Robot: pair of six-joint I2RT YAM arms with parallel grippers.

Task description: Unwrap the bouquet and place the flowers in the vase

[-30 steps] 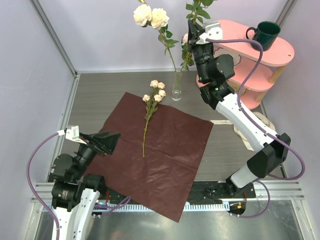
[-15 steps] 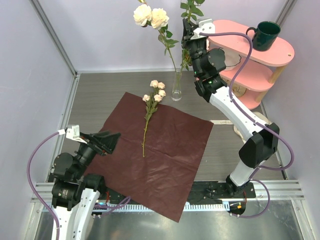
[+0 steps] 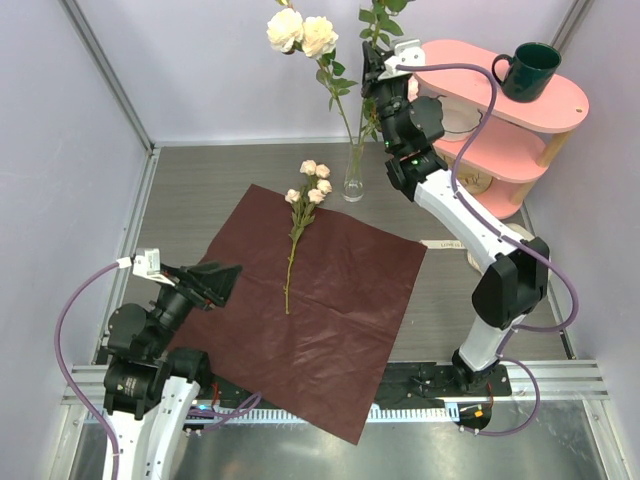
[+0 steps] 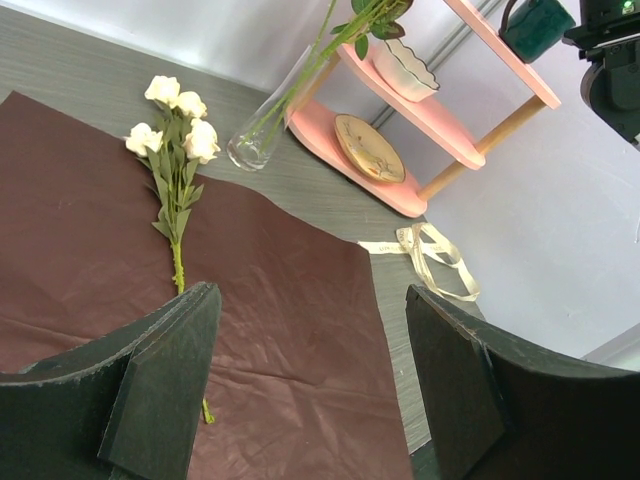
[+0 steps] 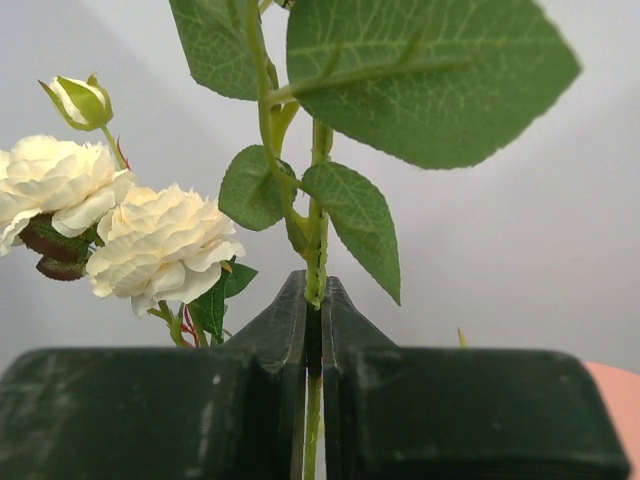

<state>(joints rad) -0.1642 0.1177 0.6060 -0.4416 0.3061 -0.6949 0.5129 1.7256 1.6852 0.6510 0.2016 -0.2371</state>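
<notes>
Right gripper [image 3: 376, 72] moved leafy stem [image 5: 316, 240] closer to vase [image 3: 353, 176]; now high above it, slightly off to one side. Fingers pinched narrow on stem. Two roses [image 3: 301, 33] stand in vase. Last spray [image 3: 303, 213] lies on wrapping paper [image 3: 330, 310] near vase. Left gripper [image 4: 310, 340] wide, empty, well away. I judge insertion step; can't tell if stem foot has reached neck. Next: center over neck, lower.

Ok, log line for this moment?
right gripper: shut on stem at vase | left gripper: open, empty | one sprig lying on paper
</notes>
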